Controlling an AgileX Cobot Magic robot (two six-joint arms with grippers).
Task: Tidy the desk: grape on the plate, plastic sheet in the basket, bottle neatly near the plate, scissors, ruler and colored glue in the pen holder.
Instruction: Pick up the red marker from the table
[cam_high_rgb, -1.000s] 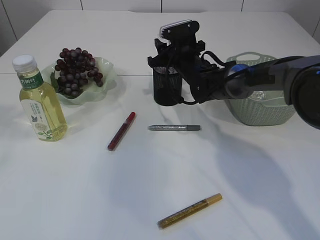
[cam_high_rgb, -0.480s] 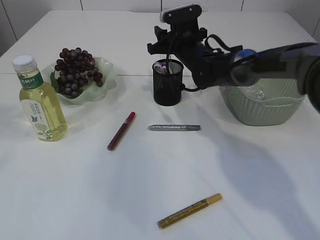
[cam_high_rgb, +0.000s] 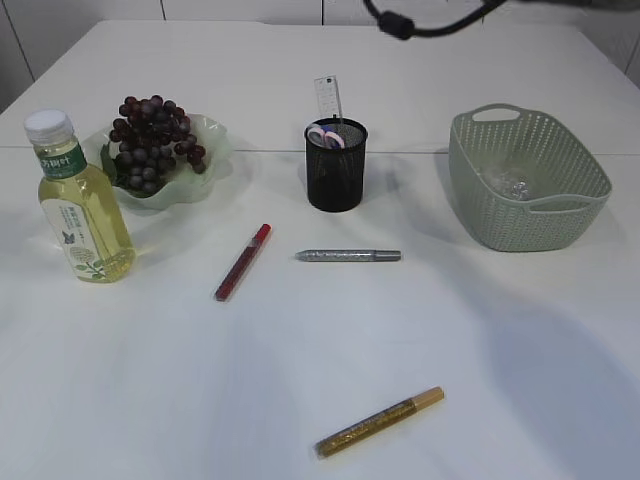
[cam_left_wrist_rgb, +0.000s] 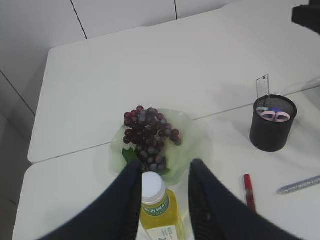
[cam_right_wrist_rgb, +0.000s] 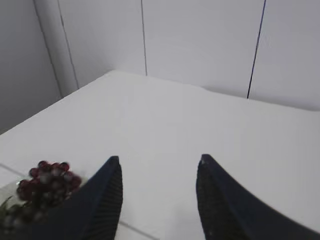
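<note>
The grape (cam_high_rgb: 152, 140) bunch lies on the green plate (cam_high_rgb: 215, 140), and the bottle (cam_high_rgb: 80, 210) of yellow drink stands just left of it. Ruler (cam_high_rgb: 328, 98) and scissors (cam_high_rgb: 325, 135) stick out of the black mesh pen holder (cam_high_rgb: 335, 180). Three colored glue pens lie loose on the table: red (cam_high_rgb: 243, 261), silver (cam_high_rgb: 348, 256) and gold (cam_high_rgb: 380, 421). The plastic sheet (cam_high_rgb: 505, 183) rests inside the basket (cam_high_rgb: 525, 185). My left gripper (cam_left_wrist_rgb: 165, 167) hangs open high above the bottle (cam_left_wrist_rgb: 156, 205). My right gripper (cam_right_wrist_rgb: 159, 160) is open and empty, raised over the far table.
Neither arm shows in the exterior view apart from a black cable (cam_high_rgb: 400, 22) at the top edge. The table's seam runs behind the plate and holder. The grapes (cam_right_wrist_rgb: 47, 180) show at the lower left of the right wrist view.
My right arm has lifted from the pen holder and gone up out of the exterior view. The ruler now stands in the holder. The left gripper has not moved.
</note>
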